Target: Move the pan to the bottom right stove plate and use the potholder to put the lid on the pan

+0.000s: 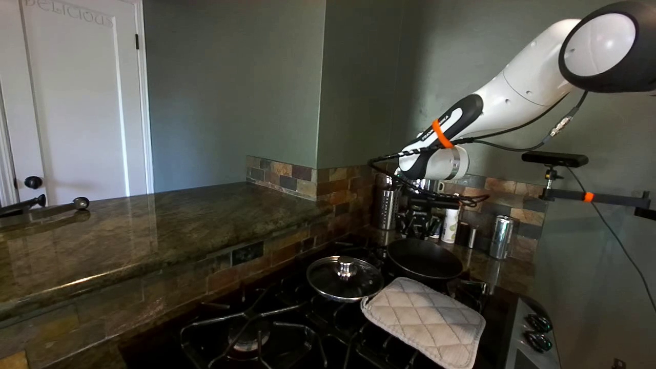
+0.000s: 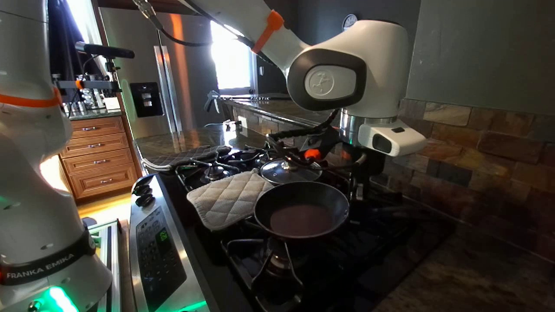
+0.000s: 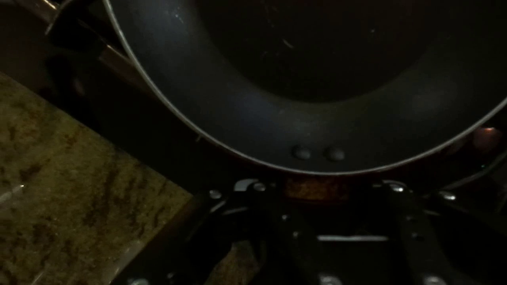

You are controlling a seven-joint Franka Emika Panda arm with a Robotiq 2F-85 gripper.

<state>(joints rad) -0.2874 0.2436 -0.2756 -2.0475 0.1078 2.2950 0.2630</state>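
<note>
- One frying pan (image 2: 301,216) is sitting just below the centre of the frame in an exterior view, with one gas burner (image 2: 279,262) showing right under its edge; whether it is touching the grate, I cannot tell.
- One pincer (image 3: 328,190) is clamping on the pan's single handle (image 3: 317,186), its two fingers (image 3: 404,213) standing either side of it at the lower centre of the wrist view.
- Two rivets (image 3: 334,154) are showing inside the pan wall there.
- One glass lid (image 1: 344,284) with one metal knob (image 1: 346,266) is lying knob upward on the stove, lower centre in an exterior view, just beside the pan.
- One cream quilted potholder (image 1: 428,320) is lying flat at the lower right of that frame, one corner reaching the lid's rim; I cannot tell whether they are touching.
- Two control knobs (image 1: 538,340) are showing farther right.
- One plain steel canister (image 1: 501,238) and one white bottle (image 1: 450,225) are standing beyond the pan.
- One granite worktop (image 1: 154,225) is filling the lower left.
- One robot arm (image 1: 512,97) is reaching in from the upper right.
- Four wooden drawers (image 2: 82,147) are showing at the left in an exterior view.
</note>
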